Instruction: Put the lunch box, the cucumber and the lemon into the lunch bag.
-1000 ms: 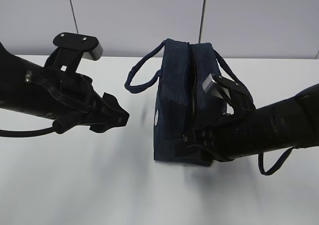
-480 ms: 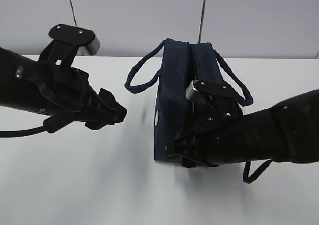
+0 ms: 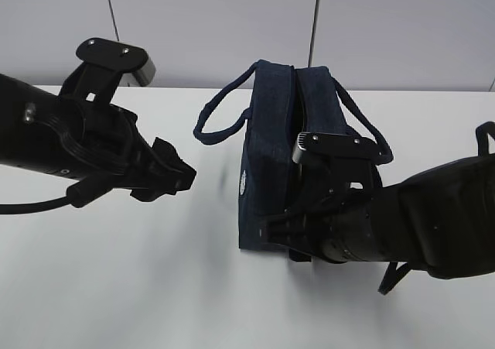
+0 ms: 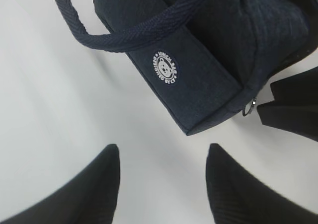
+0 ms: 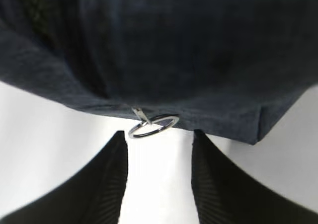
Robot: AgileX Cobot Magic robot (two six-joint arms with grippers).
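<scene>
Jaws of both grippers stand open, we note. Right gripper [image 5: 159, 149] sits at the lunch bag [image 3: 271, 163] zipper ring [image 5: 153, 125]; left gripper [image 4: 161, 184] hovers over the surface [image 3: 155, 287].

A dark navy lunch bag [image 3: 271, 163] of plain woven fabric, with matching navy ribbed loop handles [image 4: 124, 35], stands on a plain white surface [image 3: 155, 287]. A small round white emblem [image 4: 165, 68] marks its side. A shiny silver metal ring pull [image 5: 153, 126] hangs at its edge. Both robot arms are matte black, each with a silver-grey camera block [image 3: 131, 61]. The wall [image 3: 216, 24] behind is pale grey with thin dark seams.
</scene>
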